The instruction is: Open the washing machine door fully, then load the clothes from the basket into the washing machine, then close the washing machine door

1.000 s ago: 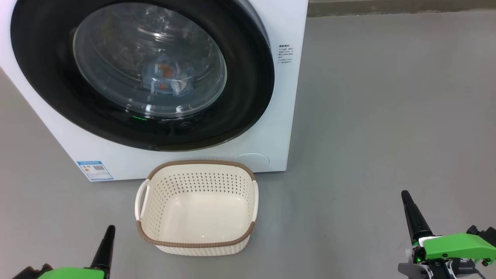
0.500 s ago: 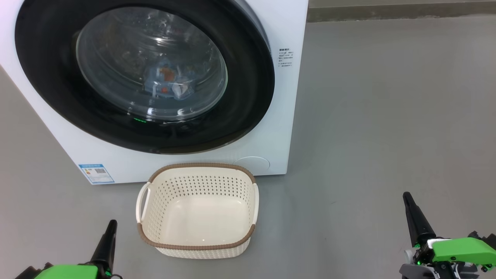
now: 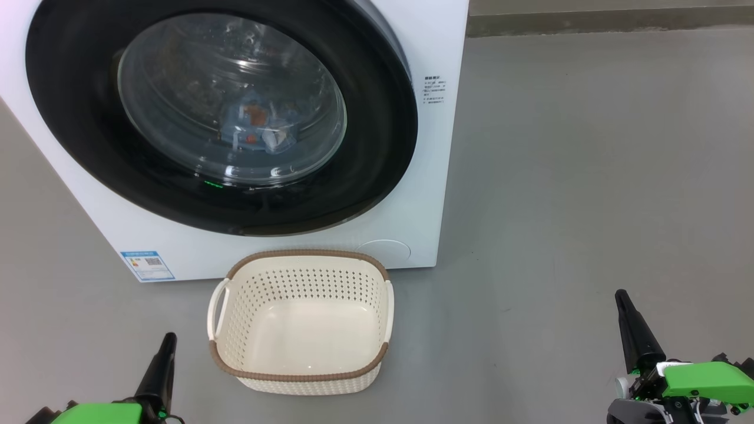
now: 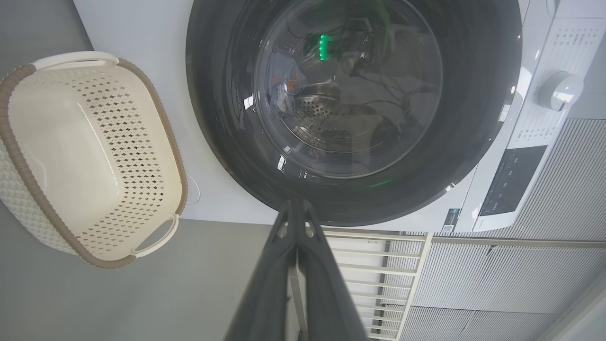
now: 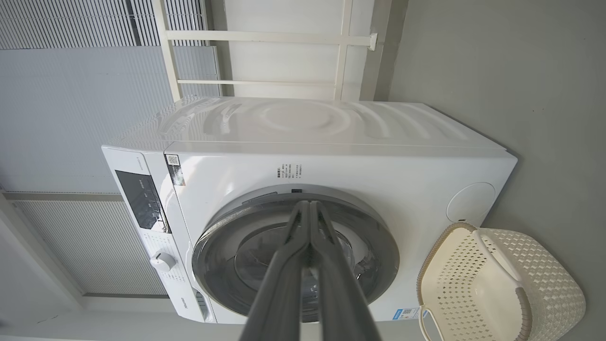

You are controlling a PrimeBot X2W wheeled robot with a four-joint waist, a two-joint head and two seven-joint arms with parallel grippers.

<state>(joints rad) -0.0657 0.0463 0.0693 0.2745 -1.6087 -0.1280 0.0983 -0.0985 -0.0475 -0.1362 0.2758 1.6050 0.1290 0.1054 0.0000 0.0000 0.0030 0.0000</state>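
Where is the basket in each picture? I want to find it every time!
Head view: the basket sits low in the middle, in front of the washing machine.
Left wrist view: the basket is at the left edge, turned sideways.
Right wrist view: the basket is in the bottom right corner.
Shared landmark: the big round black door, close by the basket in all three.
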